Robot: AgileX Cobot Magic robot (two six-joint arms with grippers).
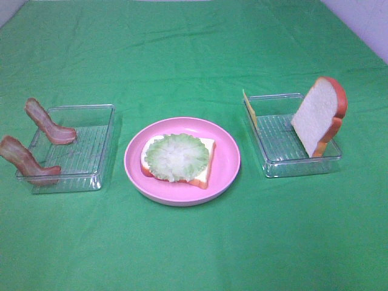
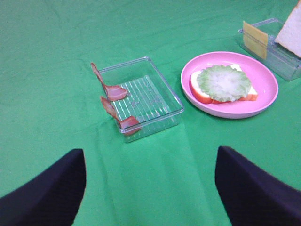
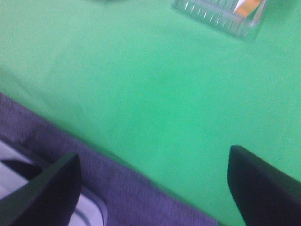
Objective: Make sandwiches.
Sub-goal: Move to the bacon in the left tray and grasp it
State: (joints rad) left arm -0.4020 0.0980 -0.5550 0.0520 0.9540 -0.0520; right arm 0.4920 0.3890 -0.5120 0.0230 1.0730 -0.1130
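Observation:
On the pink plate [image 1: 225, 159] lies a white bread slice [image 1: 205, 163] with a green lettuce leaf [image 1: 177, 156] on top, the lower part of the sandwiches. Two bacon strips [image 1: 47, 123] [image 1: 24, 160] lean on the left clear tray [image 1: 97, 145]. A second bread slice [image 1: 320, 114] stands in the right clear tray [image 1: 276, 142], with the yellow cheese slice [image 1: 249, 107] at that tray's far left wall. Neither arm shows in the high view. My left gripper [image 2: 150, 151] is open, back from the bacon [image 2: 113, 92] and plate [image 2: 263, 94]. My right gripper [image 3: 154, 154] is open over bare cloth.
Green cloth [image 1: 194, 54] covers the table. In the right wrist view a corner of a clear tray [image 3: 216, 16] sits far off, and the cloth's edge with grey floor [image 3: 117, 188] lies close under the gripper.

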